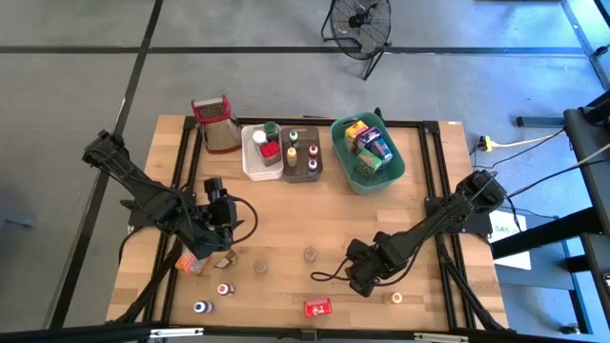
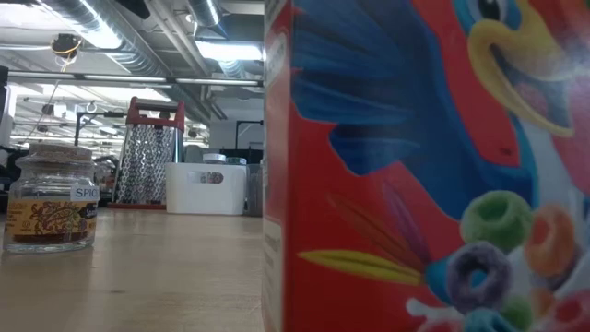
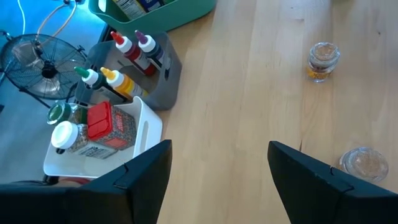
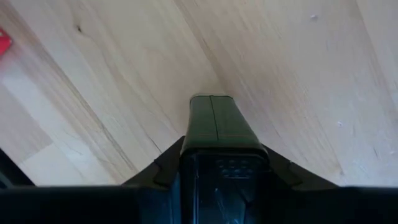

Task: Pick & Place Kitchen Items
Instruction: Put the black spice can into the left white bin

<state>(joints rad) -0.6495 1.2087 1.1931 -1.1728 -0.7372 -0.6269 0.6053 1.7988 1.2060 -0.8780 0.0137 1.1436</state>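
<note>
R hand (image 1: 363, 276) sits low at the table's (image 1: 286, 219) front, right of centre. Its fingers (image 4: 166, 163) look pressed on both flanks of a dark green item (image 4: 211, 118), an oblong thing w/ its long axis running straight out along the hand's line, far end on or just over the wood. No writing legible on it.

Next move, I'd judge, is a carry to the bins. Teal bin (image 1: 398, 170) lies well apart at the table's rear, on the R arm's side, so nearer than the brown bin (image 1: 326, 164) or white bin (image 1: 250, 164).

L hand (image 3: 221, 149) waits left of centre, fingers wide, nothing held, w/ two jars ahead of it.

Writing: spice jar (image 2: 51, 198) label reads "SPIC…". Cereal box (image 2: 424, 166) shows a toucan and coloured loops, no brand name readable.
</note>
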